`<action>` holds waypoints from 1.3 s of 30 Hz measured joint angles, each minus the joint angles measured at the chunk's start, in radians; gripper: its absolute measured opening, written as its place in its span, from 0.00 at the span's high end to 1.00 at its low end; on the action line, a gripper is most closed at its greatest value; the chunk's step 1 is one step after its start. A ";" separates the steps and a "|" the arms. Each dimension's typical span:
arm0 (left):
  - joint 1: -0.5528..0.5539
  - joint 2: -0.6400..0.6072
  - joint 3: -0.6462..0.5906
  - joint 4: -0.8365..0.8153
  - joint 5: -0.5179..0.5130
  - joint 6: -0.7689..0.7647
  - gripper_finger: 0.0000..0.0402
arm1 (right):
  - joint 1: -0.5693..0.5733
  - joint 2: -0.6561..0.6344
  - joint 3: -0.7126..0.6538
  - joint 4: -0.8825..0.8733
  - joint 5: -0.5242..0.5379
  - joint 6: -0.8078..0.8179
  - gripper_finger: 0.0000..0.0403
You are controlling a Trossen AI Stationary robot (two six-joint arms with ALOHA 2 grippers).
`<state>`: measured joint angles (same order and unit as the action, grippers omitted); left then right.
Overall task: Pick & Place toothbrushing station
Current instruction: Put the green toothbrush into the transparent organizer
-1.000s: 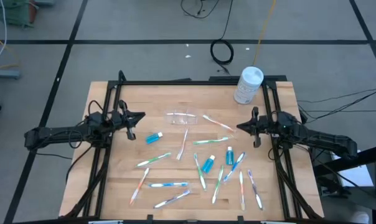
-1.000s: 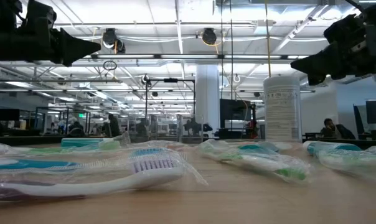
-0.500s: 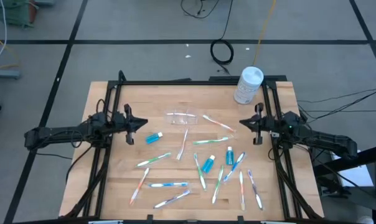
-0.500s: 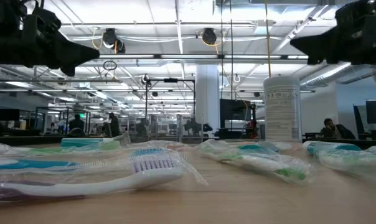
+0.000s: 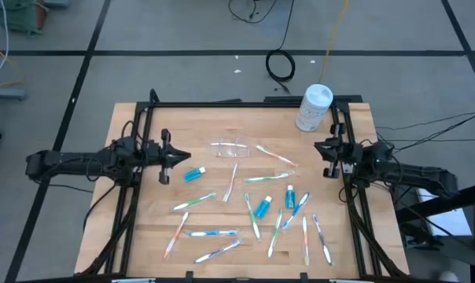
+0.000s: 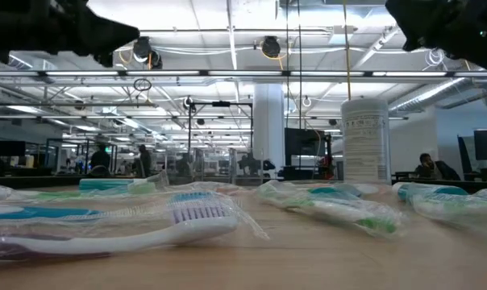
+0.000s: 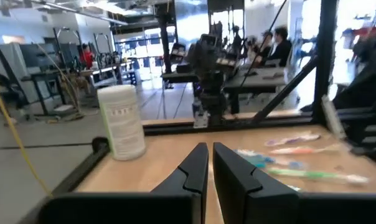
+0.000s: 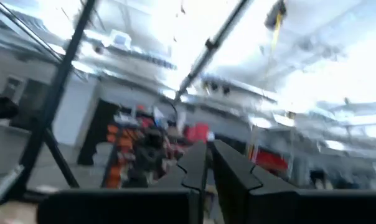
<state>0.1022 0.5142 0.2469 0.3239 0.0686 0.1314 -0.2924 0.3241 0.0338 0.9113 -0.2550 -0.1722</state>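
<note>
The clear plastic cup lies on its side on the wooden table, at the middle of the far half. Several slim toothbrushes and three small blue toothpaste tubes lie flat, scattered over the middle and near part. Wrapped brushes fill the foreground of the low view. My left gripper hangs above the table left of the cup, shut and empty, pointing right. My right gripper hangs right of the cup, shut and empty, tipped upward.
A larger white canister stands upright at the far right corner; it also shows in the left wrist view. The black frame rails run along the left and right sides. Bare wood lies between the cup and the far edge.
Both grippers have risen, climbing toward the top of the low view. My right gripper has drawn back toward the table's right edge and a little toward the far edge. My left gripper has edged toward the near edge. The cup, brushes and tubes have not moved.
</note>
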 joint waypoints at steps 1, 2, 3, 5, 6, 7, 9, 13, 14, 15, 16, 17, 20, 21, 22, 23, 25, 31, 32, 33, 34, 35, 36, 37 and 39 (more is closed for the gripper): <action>0.000 0.023 0.023 -0.002 -0.008 0.022 0.92 | 0.000 0.035 0.000 0.060 -0.021 0.000 0.90; 0.000 0.047 0.050 -0.005 -0.015 0.035 0.92 | 0.000 0.073 0.000 0.119 -0.039 0.000 0.88; 0.001 0.069 0.077 -0.015 -0.021 0.037 0.92 | 0.000 0.111 0.000 0.171 -0.044 0.000 0.86; 0.001 0.102 0.134 -0.049 -0.022 0.022 0.91 | 0.000 0.186 0.009 0.251 -0.033 0.003 0.80; 0.000 0.115 0.162 -0.075 -0.022 0.008 0.90 | 0.000 0.224 0.021 0.263 -0.029 0.003 0.78; 0.000 0.128 0.187 -0.107 -0.022 -0.006 0.88 | 0.000 0.261 0.037 0.265 -0.026 0.003 0.75; 0.000 0.151 0.225 -0.184 -0.025 -0.013 0.83 | 0.000 0.339 0.064 0.245 -0.025 0.009 0.71; 0.001 0.179 0.253 -0.319 -0.044 -0.032 0.74 | 0.000 0.512 0.154 0.259 -0.004 0.051 0.66; 0.001 0.184 0.254 -0.347 -0.045 -0.060 0.71 | 0.000 0.555 0.177 0.258 -0.003 0.054 0.66; 0.000 0.192 0.254 -0.382 -0.044 -0.099 0.69 | 0.000 0.600 0.201 0.259 -0.004 0.054 0.65; -0.001 0.202 0.254 -0.415 -0.042 -0.145 0.68 | 0.000 0.638 0.220 0.250 -0.004 0.054 0.65; -0.006 0.212 0.254 -0.451 -0.038 -0.190 0.66 | 0.000 0.673 0.237 0.248 -0.007 0.055 0.65; -0.037 0.257 0.254 -0.550 -0.002 -0.286 0.64 | 0.000 0.764 0.289 0.263 -0.008 0.059 0.65; -0.055 0.278 0.254 -0.568 0.013 -0.299 0.64 | 0.000 0.789 0.298 0.259 -0.008 0.057 0.66; -0.075 0.301 0.254 -0.584 0.015 -0.302 0.63 | 0.000 0.817 0.309 0.254 -0.008 0.057 0.66; -0.095 0.326 0.254 -0.589 0.013 -0.301 0.63 | 0.000 0.841 0.317 0.254 -0.008 0.057 0.66; -0.132 0.380 0.254 -0.567 0.004 -0.299 0.63 | 0.000 0.872 0.321 0.260 -0.008 0.056 0.67; -0.187 0.547 0.254 -0.547 -0.016 -0.386 0.63 | 0.000 0.927 0.322 0.261 -0.008 0.056 0.67; -0.191 0.574 0.254 -0.546 -0.017 -0.407 0.63 | 0.000 0.929 0.322 0.262 -0.008 0.056 0.67; -0.193 0.600 0.254 -0.541 -0.018 -0.425 0.63 | 0.000 0.930 0.322 0.258 -0.008 0.056 0.67; -0.196 0.628 0.254 -0.527 -0.019 -0.436 0.63 | 0.000 0.930 0.322 0.256 -0.008 0.056 0.67; -0.200 0.657 0.254 -0.507 -0.017 -0.446 0.63 | 0.000 0.930 0.322 0.258 -0.008 0.056 0.67; -0.203 0.687 0.254 -0.490 -0.018 -0.450 0.63 | 0.000 0.930 0.322 0.260 -0.008 0.056 0.67; -0.205 0.718 0.254 -0.469 -0.017 -0.454 0.63 | 0.000 0.930 0.322 0.260 -0.008 0.056 0.67; -0.210 0.776 0.253 -0.408 -0.015 -0.459 0.63 | 0.000 0.930 0.322 0.258 -0.008 0.056 0.67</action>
<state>-0.1081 1.2905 0.5003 -0.0843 0.0537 -0.3272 -0.2928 1.2541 0.3561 1.1691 -0.2631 -0.1159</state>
